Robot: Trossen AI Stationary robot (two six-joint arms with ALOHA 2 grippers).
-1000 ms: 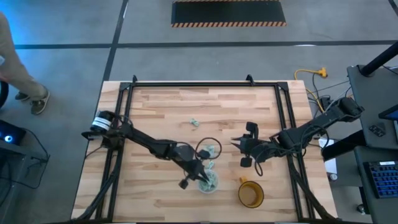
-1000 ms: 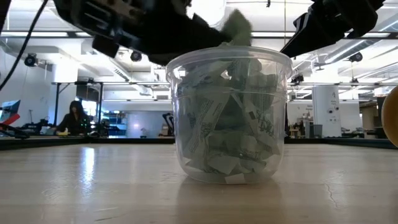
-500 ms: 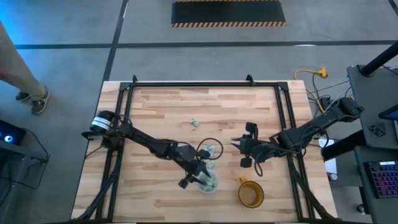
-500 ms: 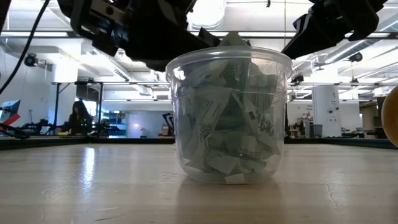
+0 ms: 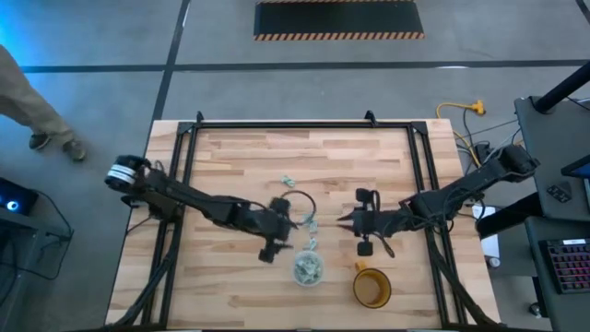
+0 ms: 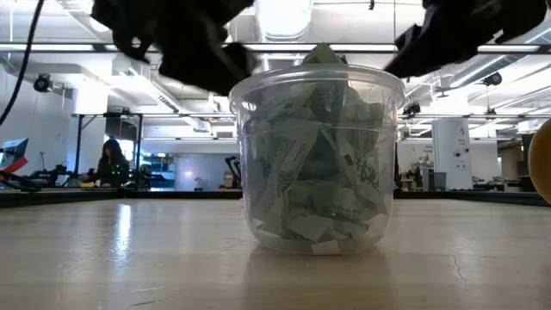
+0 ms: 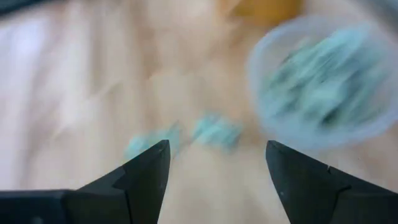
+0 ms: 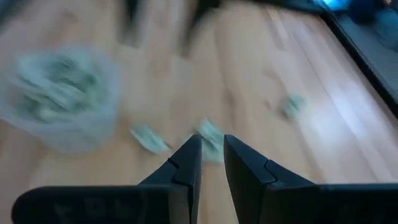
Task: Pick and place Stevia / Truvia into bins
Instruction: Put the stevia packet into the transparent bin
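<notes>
My left end effector hangs spread and empty just beside the small round clear plastic cup, heaped with pale green paper sachets. Two loose sachets lie nearby: my next pick. The right end effector, nearly pinched shut, holds nothing.

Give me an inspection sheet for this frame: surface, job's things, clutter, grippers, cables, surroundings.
Surface: wooden table, black frame.
Job's things: clear cup heaped with sachets; loose sachets near it and one farther off.
Clutter: amber mug beside the cup.
Grippers: left gripper beside the cup, jaws wide open, empty; right gripper above the table, jaws nearly together, nothing seen between them.
Cables: yellow cable on floor.
Surroundings: person's legs left of table; seated person in background.
</notes>
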